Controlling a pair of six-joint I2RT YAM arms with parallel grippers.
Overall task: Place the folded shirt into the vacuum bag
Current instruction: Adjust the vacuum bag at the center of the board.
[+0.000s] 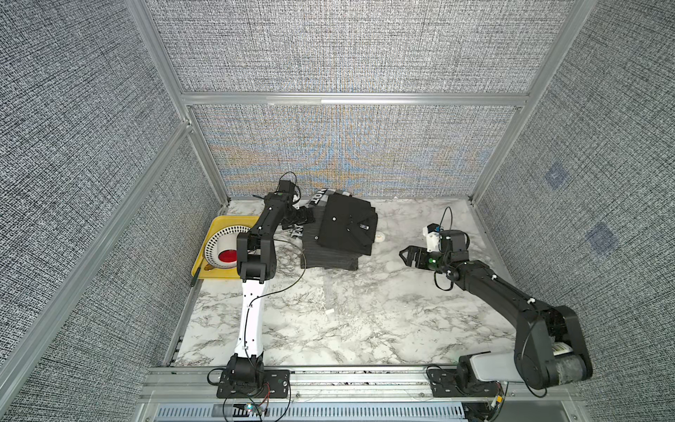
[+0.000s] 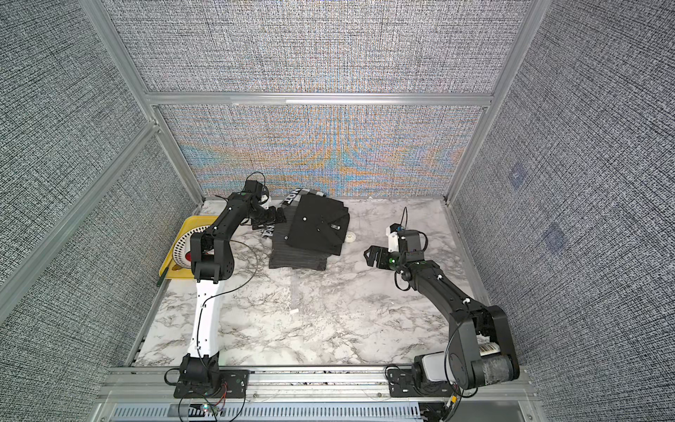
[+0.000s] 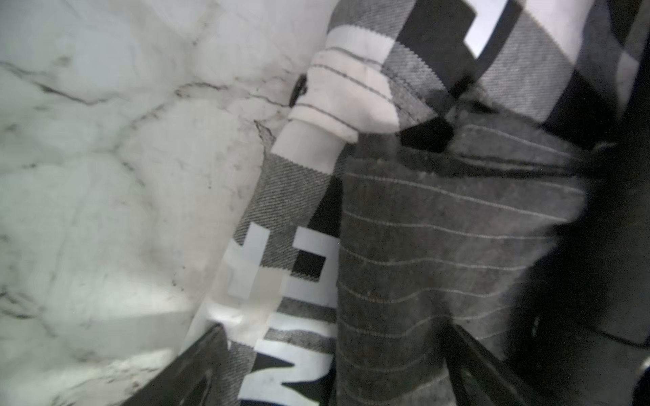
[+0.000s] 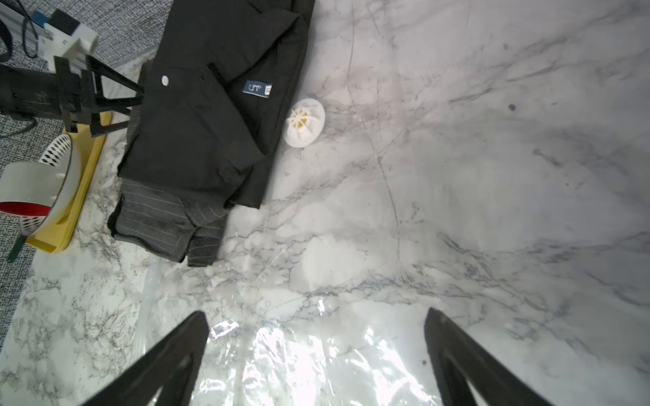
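Observation:
A stack of folded shirts lies at the back of the marble table. A black shirt [image 1: 347, 228] [image 2: 317, 228] [image 4: 207, 116] is on top, a grey pinstriped one [image 3: 439, 239] [image 4: 165, 221] under it, and a plaid one with white letters [image 3: 302, 316] at the bottom. My left gripper [image 1: 305, 219] [image 2: 275, 217] [image 3: 336, 330] is open at the stack's left edge, its jaws astride the pinstriped and plaid layers. The see-through vacuum bag [image 4: 281, 355] [image 1: 365, 288] lies flat in front of the stack, with its round white valve [image 4: 304, 122] [image 1: 380, 237] beside the black shirt. My right gripper [image 1: 403, 254] [image 2: 367, 254] [image 4: 315, 313] hovers open over the bag, holding nothing.
A yellow tray [image 1: 219, 222] [image 4: 88, 165] at the left edge holds a white perforated bowl with a red-lined white cup in it. A small white clip [image 1: 330, 311] [image 2: 294, 311] lies mid-table. Fabric-covered walls close in the back and sides.

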